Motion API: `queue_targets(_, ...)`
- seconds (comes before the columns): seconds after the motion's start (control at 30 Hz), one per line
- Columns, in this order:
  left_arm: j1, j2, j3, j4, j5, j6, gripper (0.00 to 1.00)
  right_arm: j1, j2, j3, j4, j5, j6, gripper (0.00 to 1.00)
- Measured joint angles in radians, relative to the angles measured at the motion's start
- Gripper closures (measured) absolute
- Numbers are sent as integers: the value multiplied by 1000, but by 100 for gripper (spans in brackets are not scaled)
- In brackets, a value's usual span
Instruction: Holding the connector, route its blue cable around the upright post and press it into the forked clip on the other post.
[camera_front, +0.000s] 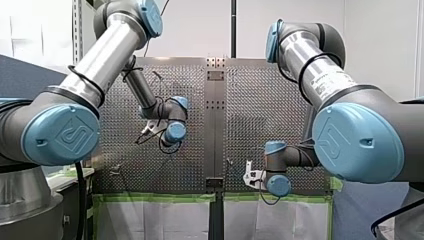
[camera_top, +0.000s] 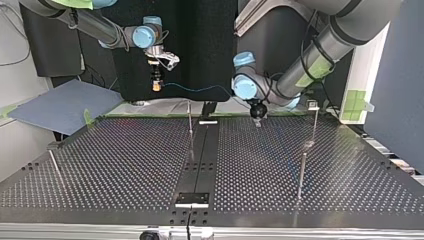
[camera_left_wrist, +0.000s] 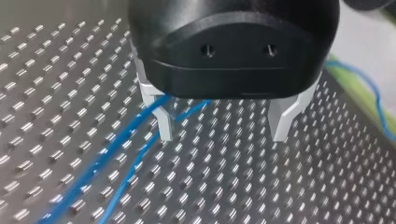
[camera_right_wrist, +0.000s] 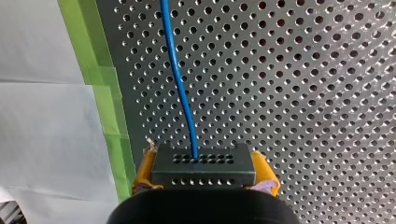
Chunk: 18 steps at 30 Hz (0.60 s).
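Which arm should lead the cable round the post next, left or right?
Right, probably: my right gripper is shut on the connector, blue cable trailing; my left gripper is open, gripping nothing.

Robotics lab, no doubt: my left arm and my right arm, big grey-and-blue industrial units, flank a perforated metal table; green tape lines its edge, lower in the front view, bare white wall upper middle behind.

Connector held aloft, blue cable hanging slack.
The dark, hole-dotted connector sits clamped between the right gripper's yellow pads. Its blue cable leaves the connector's face and sags in the air behind a thin upright post, well apart from the clip-topped post.
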Motion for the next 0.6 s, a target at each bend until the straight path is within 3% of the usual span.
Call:
queue_targets(0.17, -6, -29, 0, -5, 6, -21, 0, 0, 0, 0, 2, 0, 0, 100)
queue_targets(0.6, -17, -35, -1, -6, 18, -64, 0, 2, 0, 0, 9, 0, -1, 100)
